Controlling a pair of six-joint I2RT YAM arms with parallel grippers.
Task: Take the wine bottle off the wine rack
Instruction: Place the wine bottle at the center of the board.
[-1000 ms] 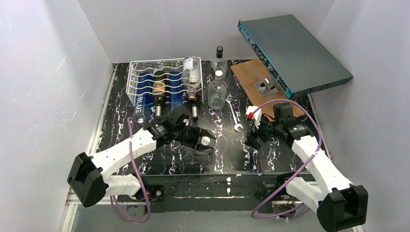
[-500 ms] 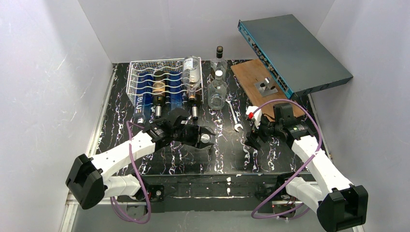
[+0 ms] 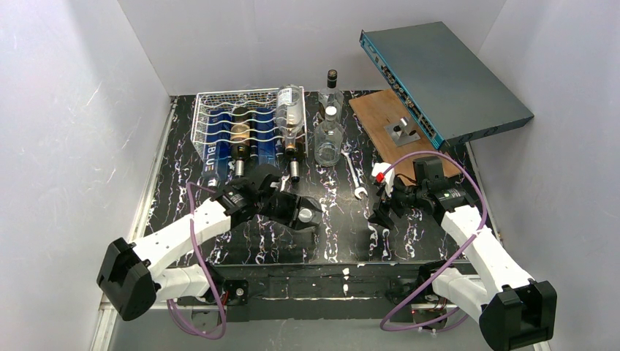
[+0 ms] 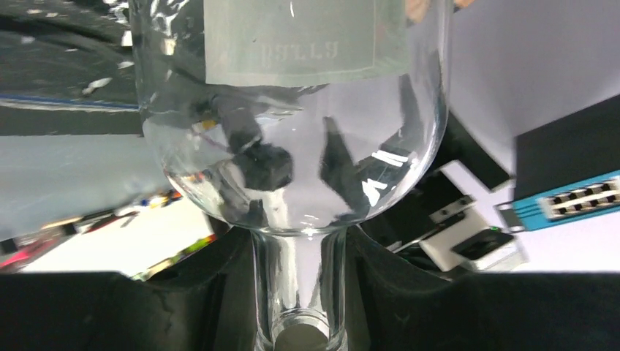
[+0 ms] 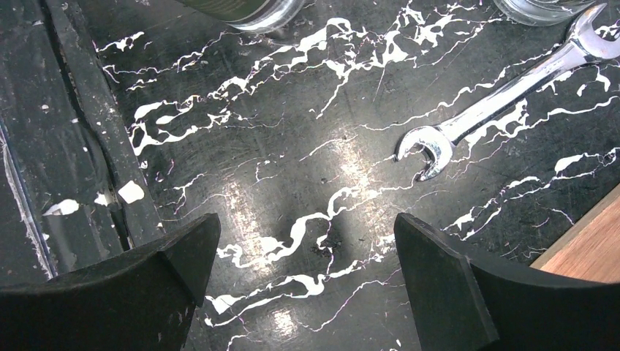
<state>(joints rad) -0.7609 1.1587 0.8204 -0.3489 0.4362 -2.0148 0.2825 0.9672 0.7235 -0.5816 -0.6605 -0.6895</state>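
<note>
My left gripper (image 3: pixel 301 213) hovers above the middle of the table, in front of the wine rack (image 3: pixel 219 99). It is shut on the neck of a clear glass bottle (image 4: pixel 292 139), whose round body and pale label fill the left wrist view. The black fingers (image 4: pixel 395 292) press the neck from both sides. The silver wire rack holds blue bottles (image 3: pixel 216 139), a dark bottle (image 3: pixel 240 135) and a clear labelled bottle (image 3: pixel 290 110) at its right end. My right gripper (image 3: pixel 380 208) is open and empty over bare marble (image 5: pixel 307 183).
Two clear bottles (image 3: pixel 329 135) stand upright right of the rack. A wrench (image 3: pixel 356 179) lies between the arms and also shows in the right wrist view (image 5: pixel 497 102). A wooden board (image 3: pixel 387 131) and a blue-grey box (image 3: pixel 446 73) are at the back right.
My left gripper has shifted slightly left and toward the near edge and turned a little with the clear bottle in it. The right gripper has moved very slightly left and toward the near edge.
</note>
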